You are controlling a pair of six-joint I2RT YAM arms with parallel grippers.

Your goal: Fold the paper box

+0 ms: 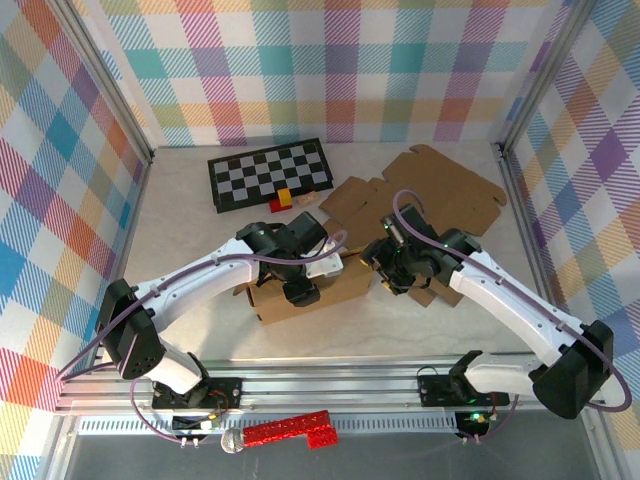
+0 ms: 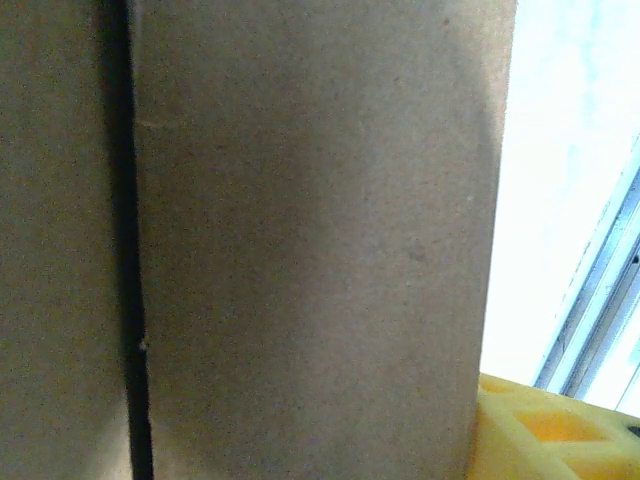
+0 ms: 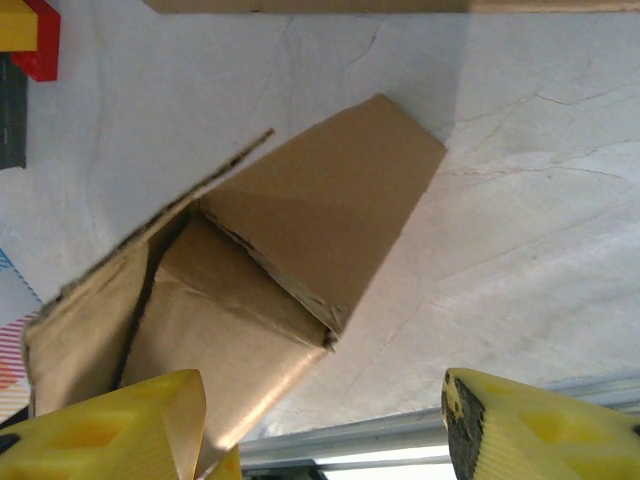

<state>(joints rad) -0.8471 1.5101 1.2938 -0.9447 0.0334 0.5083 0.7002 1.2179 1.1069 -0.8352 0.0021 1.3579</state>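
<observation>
The brown paper box [image 1: 305, 295] lies half folded in the middle of the table. My left gripper [image 1: 300, 291] hangs over its top, and a cardboard panel [image 2: 300, 240] stands right before the left wrist camera. One yellow fingertip [image 2: 545, 430] shows far out at the panel's right edge, so the jaws stand apart. My right gripper [image 1: 392, 274] is at the box's right end and open [image 3: 320, 440]. An end flap [image 3: 320, 210] juts out ahead of it, and the box corner lies beside its left finger [image 3: 120, 430].
A flat unfolded cardboard sheet [image 1: 425, 190] lies at the back right. A checkerboard [image 1: 268, 175] with red and yellow blocks [image 1: 283, 200] beside it sits at the back. A red glittery object [image 1: 290, 432] rests below the front rail. Checked walls enclose the table.
</observation>
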